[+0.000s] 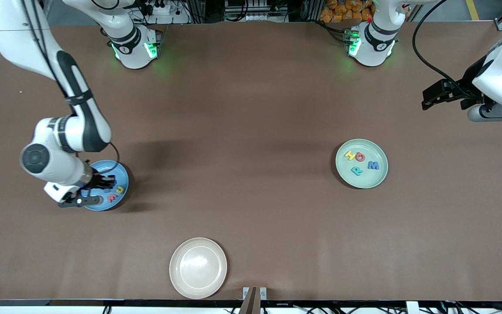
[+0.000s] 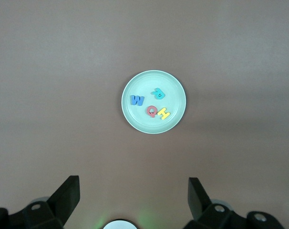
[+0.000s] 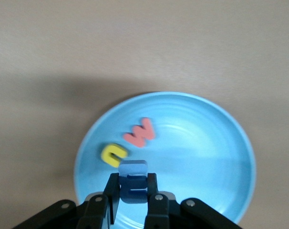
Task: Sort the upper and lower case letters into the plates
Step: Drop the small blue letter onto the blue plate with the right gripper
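Observation:
The blue plate [image 1: 118, 172] lies toward the right arm's end of the table, holding a yellow u [image 1: 120, 190] and a red m [image 1: 112, 197]. My right gripper [image 1: 103, 179] is low over this plate, shut on a small blue letter [image 3: 133, 183] held on edge between its fingers. The yellow u [image 3: 114, 153] and red m [image 3: 139, 132] lie on the blue plate [image 3: 206, 152] just past the fingertips. The mint green plate [image 1: 371, 179] holds a yellow H [image 1: 349, 155], red Q [image 1: 360, 157], teal R [image 1: 356, 170] and blue W [image 1: 373, 165]. My left gripper [image 1: 427, 99] waits open, high over the left arm's end of the table.
A cream-beige plate [image 1: 198, 267] with nothing in it sits near the table's front edge, nearer to the front camera than both other plates. The left wrist view looks down on the mint plate [image 2: 175, 90] from far above, between the open left gripper [image 2: 133, 195] fingers.

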Robot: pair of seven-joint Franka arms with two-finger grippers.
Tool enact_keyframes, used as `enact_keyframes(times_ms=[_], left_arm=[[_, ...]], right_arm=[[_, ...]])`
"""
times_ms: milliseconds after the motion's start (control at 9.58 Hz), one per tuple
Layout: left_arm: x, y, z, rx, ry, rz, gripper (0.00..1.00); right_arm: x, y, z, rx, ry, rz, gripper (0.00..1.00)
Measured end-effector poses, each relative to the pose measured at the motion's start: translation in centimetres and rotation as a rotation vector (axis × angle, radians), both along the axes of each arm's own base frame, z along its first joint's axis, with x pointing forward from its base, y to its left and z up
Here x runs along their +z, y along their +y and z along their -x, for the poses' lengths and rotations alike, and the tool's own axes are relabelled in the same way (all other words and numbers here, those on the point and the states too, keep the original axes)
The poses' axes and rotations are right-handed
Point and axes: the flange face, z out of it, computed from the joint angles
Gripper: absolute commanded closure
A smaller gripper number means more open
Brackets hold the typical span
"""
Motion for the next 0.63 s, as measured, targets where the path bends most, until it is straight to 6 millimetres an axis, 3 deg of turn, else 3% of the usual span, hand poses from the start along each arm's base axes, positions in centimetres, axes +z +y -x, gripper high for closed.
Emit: enact_keyframes(times_ms=[104,313,626], left_arm=[[0.0,0.0,0.0,0.0,0.0,0.0,0.0],[0.0,0.0,0.0,0.0,0.0,0.0,0.0],[0.0,0.0,0.0,0.0,0.0,0.0,0.0]], right_arm=[[0.5,-1.0,0.1,0.018,0.005,0.006,0.0],[3.0,-0.7,0.8,0.031,0.033,0.005,0.0],[11.1,2.2,3.8,0.078,-0.005,-0.005,0.0]])
